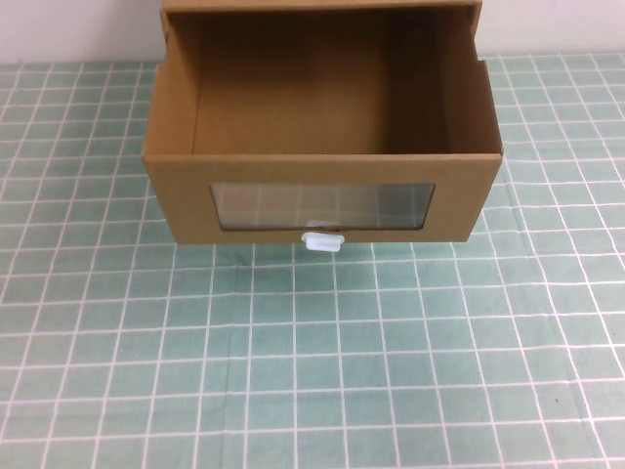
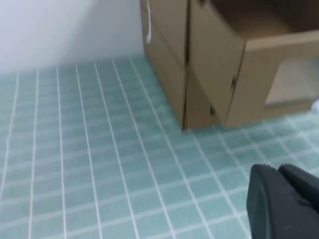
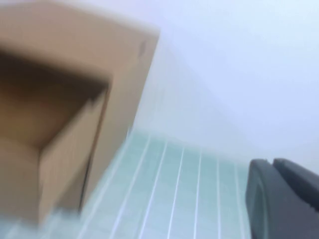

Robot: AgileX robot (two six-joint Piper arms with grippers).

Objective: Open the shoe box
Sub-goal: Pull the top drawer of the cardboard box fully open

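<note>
the box [image 1: 322, 171] sits in the upper middle of the high view, on a green mat [image 1: 312, 371] ruled with white squares, with a pale wall [image 1: 78, 29] behind it. it is open: the drawer [image 1: 312, 98] stands drawn out of the sleeve [image 2: 167, 64] toward the lower edge of the frame, and its brown floor and inner walls show from above. the sleeve's top edge runs along the upper border of the frame. the drawer's front panel faces the camera. a wide clear window [image 1: 322, 205] is set into that panel, and the mat's grid shows faintly through it. a small white tab [image 1: 321, 241] juts from the bottom middle of the panel, just under the window and touching the mat.

the left hand [image 2: 285, 199] shows only in its own wrist view, as a dark shape over the mat. it is off the box's left side and well apart from it, with the sleeve and drawer flank ahead of it. i cannot tell whether this hand is apart or together.

the right hand [image 3: 281, 194] shows only in its wrist view too, dark against the mat and wall. it is off the box's right side and clear of the cardboard. it is pressed together and touches neither the tab nor the box.
</note>
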